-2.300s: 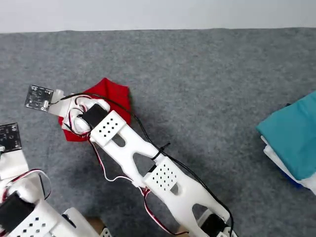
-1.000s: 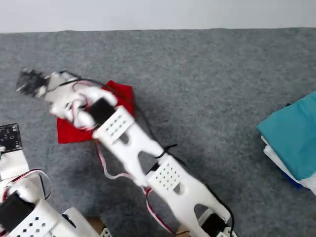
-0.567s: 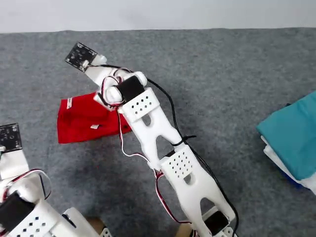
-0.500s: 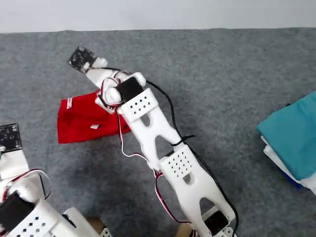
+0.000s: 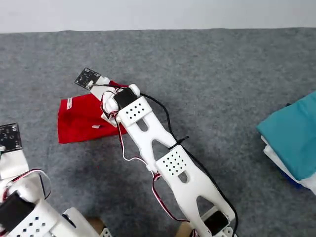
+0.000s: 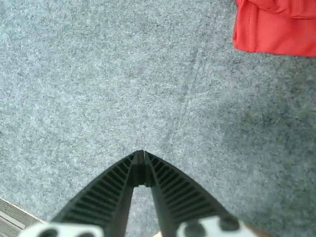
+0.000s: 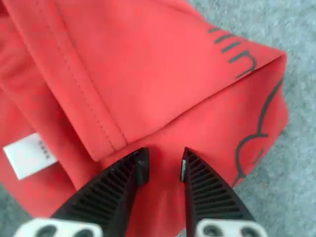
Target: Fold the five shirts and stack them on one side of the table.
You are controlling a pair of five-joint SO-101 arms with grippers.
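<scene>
Your three camera views
High looks down over the table (image 5: pixel 222 74); both wrist cameras face down, the right closest, all sharing the red shirt (image 5: pixel 79 123).

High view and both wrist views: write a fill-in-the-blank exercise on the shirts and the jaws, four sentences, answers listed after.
The shirt beneath the right arm's jaws is ____. Those jaws are ____, with a gap between them. The left arm's jaws are ____ above the bare table. In the high view, the teal shirt tops a stack at the picture's ____ edge.
Missing words: red; open; shut; right.
</scene>
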